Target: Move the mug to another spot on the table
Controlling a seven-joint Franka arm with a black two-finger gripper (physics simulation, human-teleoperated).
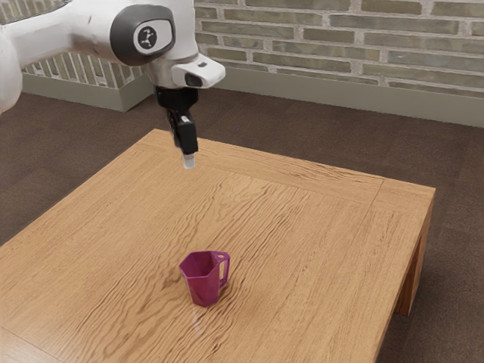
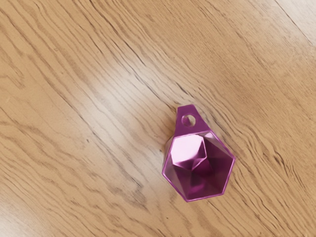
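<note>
Wooden bench point(image 1: 318, 227) in a room w/ brick wall point(image 1: 340, 38) and dark floor point(image 1: 68, 151). A white robot arm point(image 1: 91, 30) comes in from the exterior view's upper left.

Its black pincer point(image 1: 188, 160) points straight down and hangs high in the air above the bench's middle part. It's seen side-on, so can't tell if it's apart or together; it holds nothing.

A small magenta mug point(image 1: 204, 278), faceted, stands upright on the bench's near half, approx midway between the side edges, well below the pincer. Its handle point(image 1: 224, 269) faces the exterior view's right.

Wrist view looks down into the mug point(image 2: 197, 165): open mouth up, shiny inside, handle point(image 2: 188, 120) sticking out, bare wood grain all round.
</note>
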